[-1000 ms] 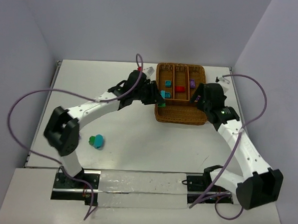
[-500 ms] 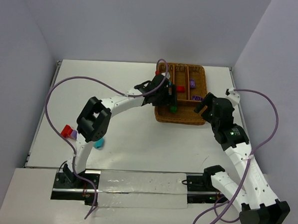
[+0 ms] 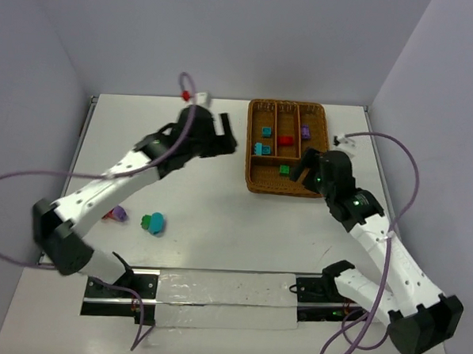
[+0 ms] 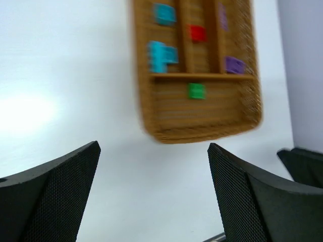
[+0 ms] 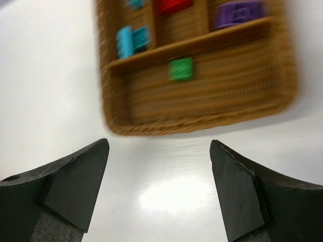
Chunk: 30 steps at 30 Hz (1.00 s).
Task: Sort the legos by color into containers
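The brown wicker tray (image 3: 284, 189) stands at the back right of the table. Its narrow slots hold three teal legos (image 3: 266, 132), a red lego (image 3: 285, 140) and two purple legos (image 3: 305, 132). A green lego (image 3: 285, 169) lies in the wide slot. A purple lego (image 3: 119, 214) and a green-and-teal clump (image 3: 152, 222) lie on the table at the left. My left gripper (image 3: 225, 137) hangs open and empty left of the tray (image 4: 202, 126). My right gripper (image 3: 305, 168) stands open and empty above the tray's near right corner (image 5: 202, 123).
Purple cables (image 3: 30, 174) loop off both arms over the table. A clear plastic strip (image 3: 215, 291) runs between the arm bases at the near edge. Grey walls close in the table at the back and on both sides.
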Each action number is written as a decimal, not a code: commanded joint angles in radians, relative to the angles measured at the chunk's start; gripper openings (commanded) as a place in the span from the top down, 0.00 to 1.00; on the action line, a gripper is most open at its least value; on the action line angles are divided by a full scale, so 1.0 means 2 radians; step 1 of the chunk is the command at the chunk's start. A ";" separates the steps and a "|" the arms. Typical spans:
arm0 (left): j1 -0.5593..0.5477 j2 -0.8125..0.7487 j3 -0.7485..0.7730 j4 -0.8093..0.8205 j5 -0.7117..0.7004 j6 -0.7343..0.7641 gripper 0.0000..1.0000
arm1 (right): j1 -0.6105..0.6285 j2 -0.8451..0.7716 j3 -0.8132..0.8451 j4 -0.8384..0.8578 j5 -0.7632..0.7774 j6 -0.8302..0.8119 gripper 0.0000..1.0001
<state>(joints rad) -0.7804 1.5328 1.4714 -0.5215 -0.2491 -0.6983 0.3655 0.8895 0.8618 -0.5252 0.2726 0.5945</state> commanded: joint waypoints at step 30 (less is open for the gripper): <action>0.240 -0.272 -0.398 -0.157 -0.044 -0.307 0.06 | 0.331 0.328 0.170 0.075 -0.044 -0.028 0.10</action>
<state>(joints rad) -0.3344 1.0215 0.6778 -0.9056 -0.4088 -1.2242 1.0286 1.5528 1.1973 -0.3962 0.1650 0.5553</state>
